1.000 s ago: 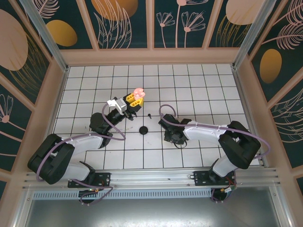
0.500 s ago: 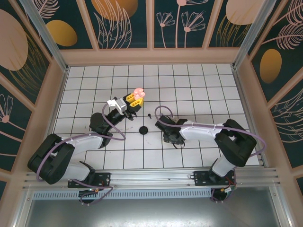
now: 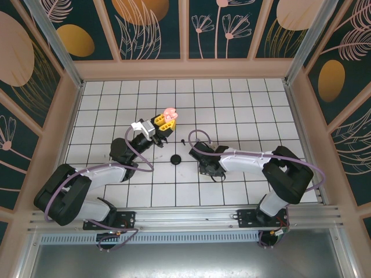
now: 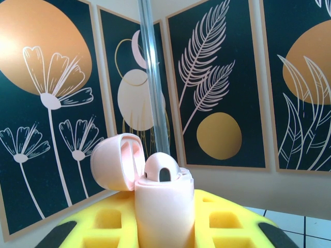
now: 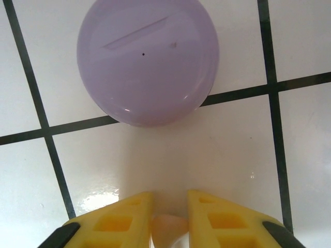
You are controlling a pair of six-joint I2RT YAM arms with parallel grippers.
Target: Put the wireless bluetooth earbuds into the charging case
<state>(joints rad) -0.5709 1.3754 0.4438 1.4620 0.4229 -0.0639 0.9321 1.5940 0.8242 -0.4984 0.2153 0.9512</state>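
Note:
My left gripper (image 3: 164,122) is raised above the table and shut on a pink charging case (image 3: 169,113). In the left wrist view the case (image 4: 161,202) stands upright between the yellow fingers (image 4: 232,222), its lid (image 4: 115,161) swung open to the left. One pink earbud (image 4: 162,168) sits in it. My right gripper (image 3: 204,167) points down at the tiles near the middle. Its yellow jaws (image 5: 169,199) are closing on a small pink earbud (image 5: 169,229), just short of a round lavender case (image 5: 147,59) lying shut on the tiles.
A black disc-shaped case (image 3: 176,158) lies on the tiles between the two grippers. A tiny black earbud (image 3: 183,141) lies just behind it. Wooden walls and metal posts ring the white tiled floor (image 3: 243,110), with open tiles at the back and right.
The right gripper's jaws have drawn in around the pink earbud, and that arm has shifted slightly left. The left arm and its pink case have not moved.

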